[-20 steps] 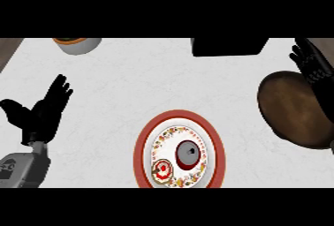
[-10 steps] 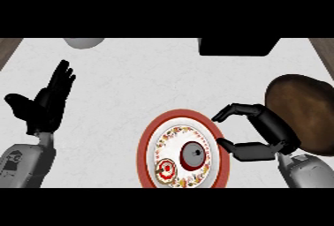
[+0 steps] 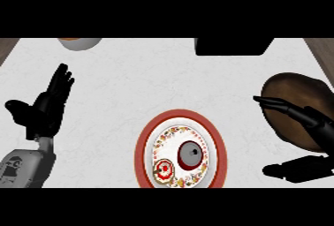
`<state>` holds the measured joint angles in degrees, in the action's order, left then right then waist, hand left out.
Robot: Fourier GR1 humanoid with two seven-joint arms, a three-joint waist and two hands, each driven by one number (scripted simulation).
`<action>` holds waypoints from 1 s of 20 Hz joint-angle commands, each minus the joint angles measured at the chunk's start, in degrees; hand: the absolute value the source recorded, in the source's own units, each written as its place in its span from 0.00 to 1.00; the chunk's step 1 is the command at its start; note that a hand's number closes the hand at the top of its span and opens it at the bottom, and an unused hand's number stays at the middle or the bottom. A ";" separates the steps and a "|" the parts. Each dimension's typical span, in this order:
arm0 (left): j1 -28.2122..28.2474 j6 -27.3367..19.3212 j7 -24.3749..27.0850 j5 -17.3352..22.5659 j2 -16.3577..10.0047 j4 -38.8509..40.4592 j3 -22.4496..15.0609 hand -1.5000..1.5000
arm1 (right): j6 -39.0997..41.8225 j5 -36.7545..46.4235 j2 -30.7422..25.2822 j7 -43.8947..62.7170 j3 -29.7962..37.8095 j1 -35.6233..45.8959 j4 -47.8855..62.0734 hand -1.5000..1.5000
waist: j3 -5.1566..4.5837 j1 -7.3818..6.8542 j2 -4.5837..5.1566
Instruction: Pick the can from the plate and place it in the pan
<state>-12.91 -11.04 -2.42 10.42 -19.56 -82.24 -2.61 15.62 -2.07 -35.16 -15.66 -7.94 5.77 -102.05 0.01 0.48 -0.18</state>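
Left hand (image 3: 42,108) and right hand (image 3: 312,124) are both just plain matte black, with long chunky fingers (image 3: 62,81). The left forearm (image 3: 24,167) is a smooth light-grey shell with small dark markings near its edge.

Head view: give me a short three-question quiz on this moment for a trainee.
1. True or false: the dark red can stands on the red-rimmed patterned plate.
2. Pick one: the right hand is A) curled round the can; B) open, apart from the can, its fingers over the brown round pan; C) out of view.
3. Fill in: the left hand rests open, fingers up, at the view's ____ side.
Key: 1 true; 2 B; 3 left.
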 commanded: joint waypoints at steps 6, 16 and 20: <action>2.58 0.13 2.32 -0.76 1.72 -0.66 0.01 0.50 | 13.08 -4.95 -14.00 20.88 4.12 9.92 -11.30 0.00 | -0.13 -0.45 0.00; -0.59 1.58 -0.16 -2.51 2.72 -0.33 0.64 0.50 | 12.89 -3.76 -1.68 40.85 -4.30 32.60 -8.53 0.00 | -0.09 -1.40 0.24; -0.71 -1.07 -2.00 -5.10 5.21 -0.65 -0.93 0.50 | 14.70 -9.29 2.11 48.90 -7.24 30.83 -14.40 0.00 | -0.07 -0.74 0.07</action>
<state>-14.31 -10.24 -3.89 7.24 -16.75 -82.47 -1.99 29.32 -7.92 -36.73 26.34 -12.30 33.45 -115.04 -0.06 -0.35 -0.05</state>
